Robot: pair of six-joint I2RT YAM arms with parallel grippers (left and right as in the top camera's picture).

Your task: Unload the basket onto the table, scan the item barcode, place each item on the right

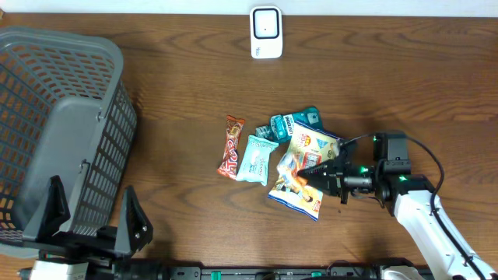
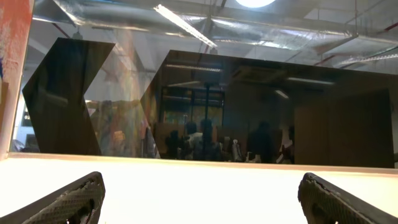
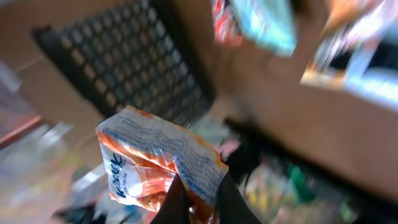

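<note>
Now | right pincer [image 3: 199, 194] clamped on the orange snack packet [image 3: 155, 163] by one edge | left pincer [image 2: 202, 208] wide apart

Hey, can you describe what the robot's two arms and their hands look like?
The right arm has a white tubular link joined to black blocky motor housings with small green lights, and a thin black cable loops over it. The right hand is black and tapers to narrow fingers. The left hand has two black fingers with a rough, textured surface.
</note>
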